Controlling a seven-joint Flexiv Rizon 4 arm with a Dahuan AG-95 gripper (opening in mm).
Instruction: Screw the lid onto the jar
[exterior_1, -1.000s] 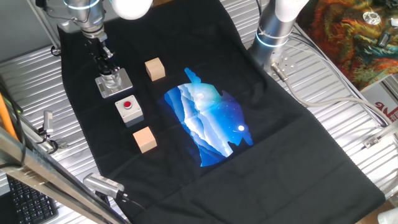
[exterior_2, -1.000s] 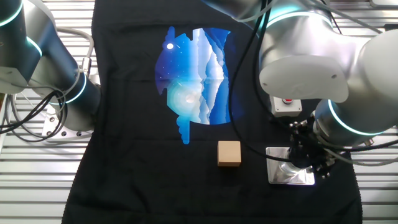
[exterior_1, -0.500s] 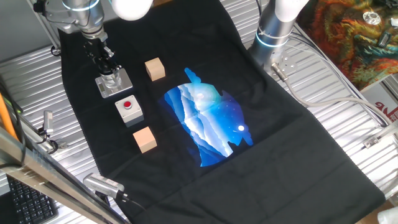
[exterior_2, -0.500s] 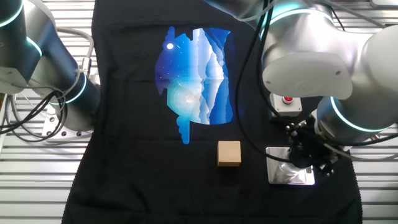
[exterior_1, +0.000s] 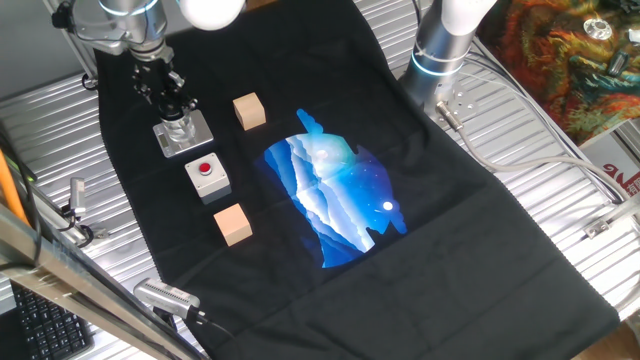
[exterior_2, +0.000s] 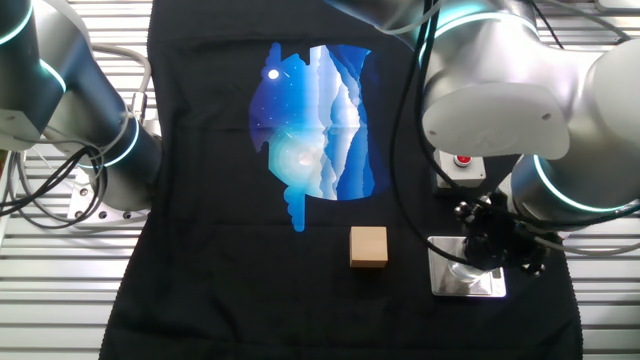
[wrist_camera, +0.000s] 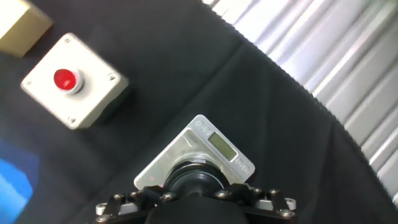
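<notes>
One gripper (exterior_1: 172, 108) directly above jar (exterior_1: 180, 127) on grey base plate (exterior_1: 197, 137), fingers hidden, spread cannot be told, lid (wrist_camera: 194, 180) largely masked by hand, red-button box (exterior_1: 207, 175) at jar's 6 o'clock, wrist rotated slightly since earlier frame.

Gripper (exterior_2: 492, 243) is down over the jar (exterior_2: 466, 277) on its metal plate, wooden cube (exterior_2: 368, 247) just beside it.
</notes>
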